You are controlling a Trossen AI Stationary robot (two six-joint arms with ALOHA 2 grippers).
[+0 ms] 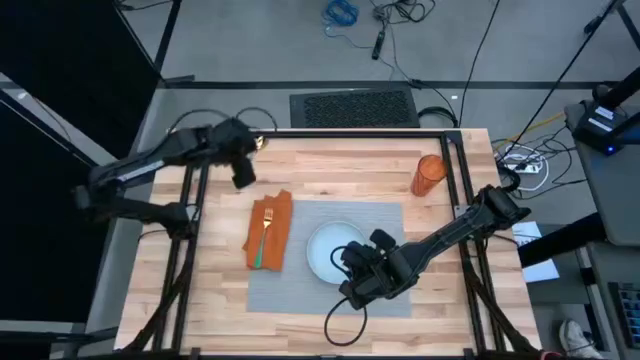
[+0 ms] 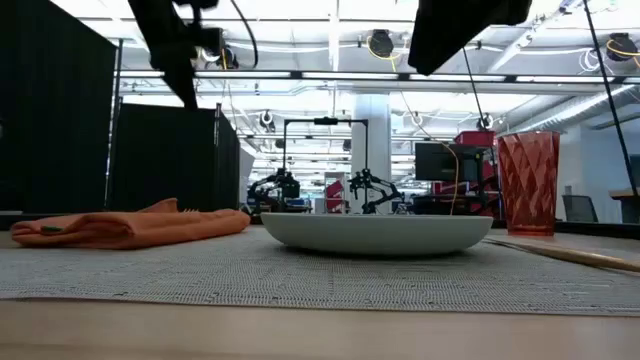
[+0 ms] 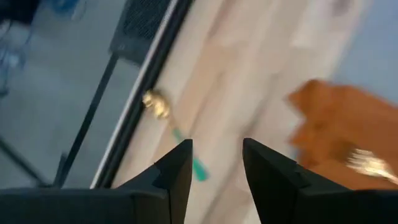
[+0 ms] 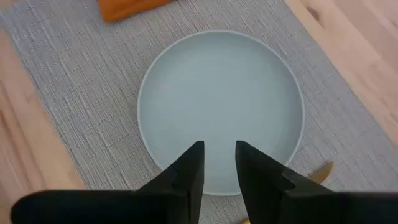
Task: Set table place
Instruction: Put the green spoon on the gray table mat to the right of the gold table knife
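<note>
Right claw [image 1: 352, 262], fingers slightly parted and empty, hovers over the plate [image 1: 330, 250] on the placemat [image 1: 385, 222]; napkin [image 1: 270, 228] and fork [image 1: 265, 233] laid, spoon [image 3: 173, 130] unplaced.

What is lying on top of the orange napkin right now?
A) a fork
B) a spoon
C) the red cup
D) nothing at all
A: in the high view a fork with a gold head and green handle lies along the orange napkin, left of the plate on the grey placemat; the red cup stands apart on the bare table.
</note>
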